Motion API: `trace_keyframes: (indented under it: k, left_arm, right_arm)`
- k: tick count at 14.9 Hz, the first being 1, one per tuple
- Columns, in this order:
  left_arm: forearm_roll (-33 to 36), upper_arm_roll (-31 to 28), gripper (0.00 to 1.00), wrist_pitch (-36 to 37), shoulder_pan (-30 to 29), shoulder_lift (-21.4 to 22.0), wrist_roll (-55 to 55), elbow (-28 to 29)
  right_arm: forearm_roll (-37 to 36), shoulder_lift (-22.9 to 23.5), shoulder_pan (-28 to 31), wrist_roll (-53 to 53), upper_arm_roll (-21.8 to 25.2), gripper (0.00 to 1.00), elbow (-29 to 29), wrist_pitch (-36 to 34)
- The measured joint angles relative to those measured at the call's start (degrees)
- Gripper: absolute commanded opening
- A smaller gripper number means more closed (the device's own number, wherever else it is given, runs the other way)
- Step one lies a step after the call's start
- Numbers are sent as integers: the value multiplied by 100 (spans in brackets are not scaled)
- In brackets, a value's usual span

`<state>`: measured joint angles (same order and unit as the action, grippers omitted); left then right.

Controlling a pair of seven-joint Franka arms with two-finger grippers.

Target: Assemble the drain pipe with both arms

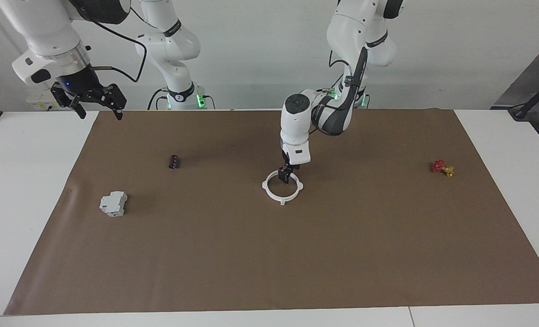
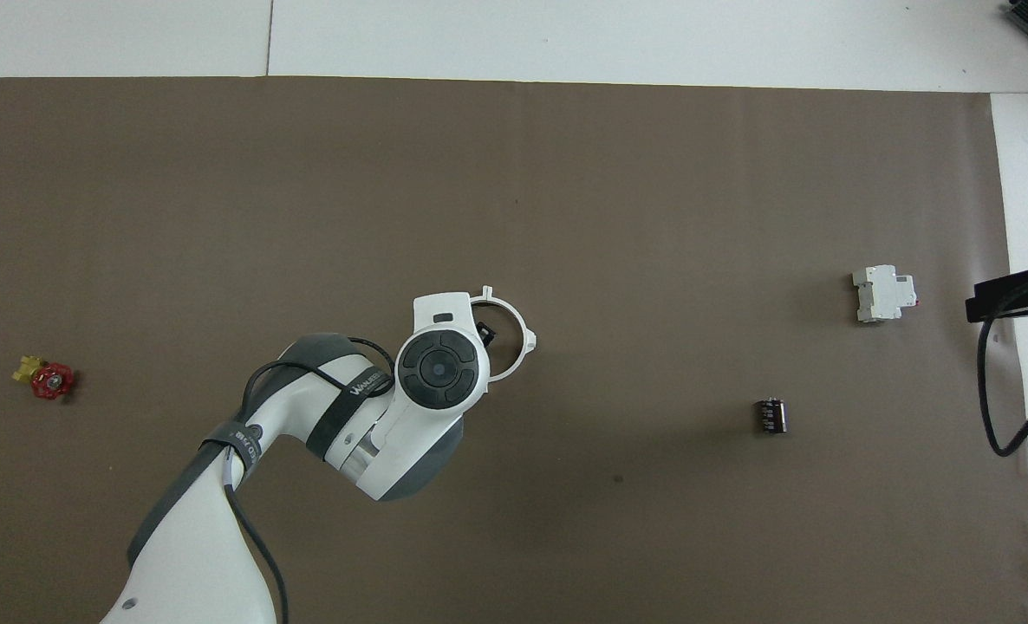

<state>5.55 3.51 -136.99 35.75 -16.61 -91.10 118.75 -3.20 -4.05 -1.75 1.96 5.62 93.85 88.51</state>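
Note:
The drain pipe lies flat on the middle of the brown mat as one white ring with small outward tabs. In the overhead view, the left arm covers part of the ring. My left gripper points straight down at the ring's rim on the side nearer the robots. Its fingers are wide open at that rim, and one finger shows inside the ring. My right gripper is open and empty. It waits high over the mat's edge at the right arm's end.
A grey-white boxy block and a small dark cylinder lie toward the right arm's end. A red-and-yellow valve lies toward the left arm's end. The brown mat covers most of the white table.

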Motion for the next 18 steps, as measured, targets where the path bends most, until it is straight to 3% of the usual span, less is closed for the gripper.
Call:
trace_keyframes:
  k: [3, 6, 10, 13, 18]
  left_arm:
    - [4, -29, 100, 204, -7, 79, 125, -70]
    - [9, -80, 100, 749, -176, 458, 597, -157]
    - [11, -104, 100, 1882, -616, 1183, 1932, -325]
    - [13, -123, 100, 2649, -993, 1488, 3242, -541]
    - [16, -145, 100, 3181, -1805, 1832, 5068, -764]
  right_arm:
    - [56, 0, -5, -160, -51, 100, -1, 21]
    - [360, 0, -8, -586, -114, 100, -16, -46]
    - [372, 0, -12, -593, -128, 100, -31, -49]
    - [226, 0, -98, -575, -150, 100, -35, -49]
    - [214, 0, -132, -575, -160, 100, -41, -49]
